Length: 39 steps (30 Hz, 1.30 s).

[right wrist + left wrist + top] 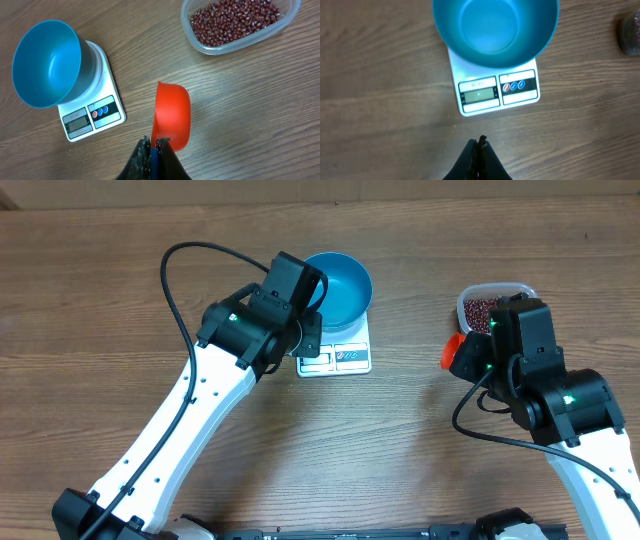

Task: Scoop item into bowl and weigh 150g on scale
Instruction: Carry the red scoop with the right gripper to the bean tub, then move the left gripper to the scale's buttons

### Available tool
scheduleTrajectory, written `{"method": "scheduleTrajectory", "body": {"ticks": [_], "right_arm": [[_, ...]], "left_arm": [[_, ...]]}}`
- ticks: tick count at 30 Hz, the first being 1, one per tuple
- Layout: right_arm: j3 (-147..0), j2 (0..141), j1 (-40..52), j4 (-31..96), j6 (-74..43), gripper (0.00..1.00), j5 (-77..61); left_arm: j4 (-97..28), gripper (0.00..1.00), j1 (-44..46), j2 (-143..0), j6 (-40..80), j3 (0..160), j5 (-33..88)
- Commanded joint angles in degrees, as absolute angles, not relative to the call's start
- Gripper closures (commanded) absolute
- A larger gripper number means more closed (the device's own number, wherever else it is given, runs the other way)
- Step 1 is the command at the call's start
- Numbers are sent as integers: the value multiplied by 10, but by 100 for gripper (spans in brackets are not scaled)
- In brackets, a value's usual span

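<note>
While atop scale (492, 95) — bowl (540, 35) past edges.

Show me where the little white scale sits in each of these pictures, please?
Overhead: scale in the upper middle.
Left wrist: scale at centre.
Right wrist: scale at left, left of the orange scoop.
Shared landmark: the blue bowl standing on it in all three.

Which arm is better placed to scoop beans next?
Right. The right hand grips the orange scoop near the clear tub of beans; the left hand is shut and empty, facing the scale and empty blue bowl.
</note>
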State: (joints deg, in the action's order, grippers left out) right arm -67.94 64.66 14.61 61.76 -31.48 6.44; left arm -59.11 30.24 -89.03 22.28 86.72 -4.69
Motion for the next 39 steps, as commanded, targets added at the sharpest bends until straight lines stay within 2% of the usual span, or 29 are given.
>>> {"method": "scheduleTrajectory", "body": {"ticks": [1,9,22,39], "right_arm": [[-698,642,144,619,-314,96,75],[-698,642,144,619,-314,96,74],[-698,642,144,623,-314,96,74],[-698,643,144,629,-313,96,59]], "left_arm": [[-568,96,302,-888,142,836,-56],[-485,96,305,-888,33,739,60],[-326,96,347,-901,13,669,58],[-249,96,374,-997,64,669,50]]}}
